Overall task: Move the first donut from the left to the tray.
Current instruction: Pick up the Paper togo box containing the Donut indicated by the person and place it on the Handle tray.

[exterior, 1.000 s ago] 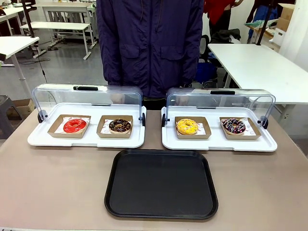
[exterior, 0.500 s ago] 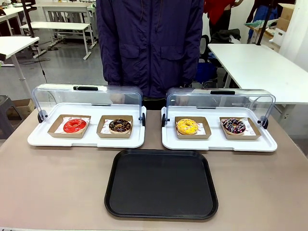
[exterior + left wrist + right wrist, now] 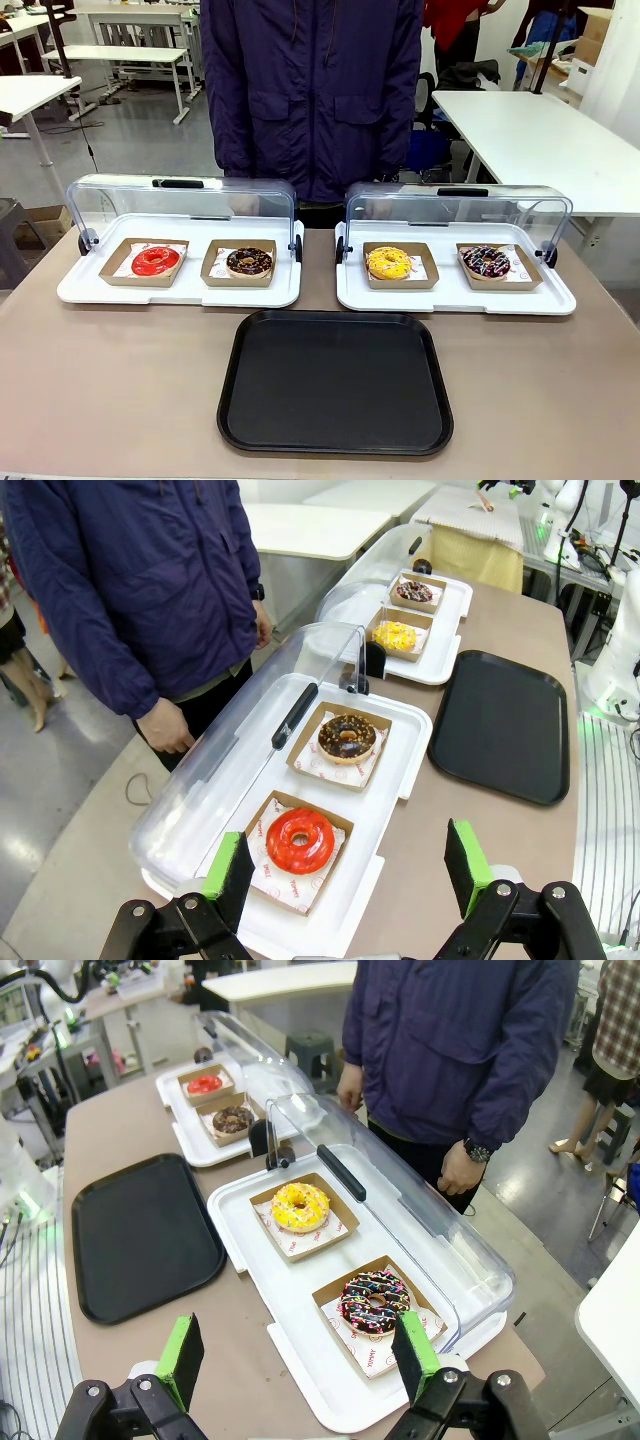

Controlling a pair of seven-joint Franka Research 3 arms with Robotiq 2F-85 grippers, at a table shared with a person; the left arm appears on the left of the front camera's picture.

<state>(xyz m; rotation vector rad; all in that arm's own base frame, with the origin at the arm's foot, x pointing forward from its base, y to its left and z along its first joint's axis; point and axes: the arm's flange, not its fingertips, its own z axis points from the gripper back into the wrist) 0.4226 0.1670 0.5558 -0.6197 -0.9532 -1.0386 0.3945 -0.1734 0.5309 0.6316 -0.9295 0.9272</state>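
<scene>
Four donuts sit on the bench [image 3: 110,380], two to each white display tray, whose clear lids [image 3: 180,200] stand raised at the far side. The first donut from the left [image 3: 156,261], glossy red, lies in its brown cardboard holder [image 3: 113,272] at the 9 o'clock end of the left display tray [image 3: 90,292]. The chocolate donut [image 3: 249,262] is just beside it at 3 o'clock. The black tray [image 3: 335,382] lies at 6 o'clock in the front view, and from it we find the red donut at about 10 o'clock, well apart. On the right display tray [image 3: 450,302] are the yellow donut [image 3: 388,263] and the sprinkled donut [image 3: 486,262]. In the left wrist view the left jaws stand wide apart with nothing in them; the red donut [image 3: 299,840] shows between their green pads [image 3: 232,865], nearer the 9 o'clock one. The right jaws are likewise wide apart and hold nothing. A person [image 3: 315,90] in a dark blue jacket stands at 12 o'clock, beyond the bench
</scene>
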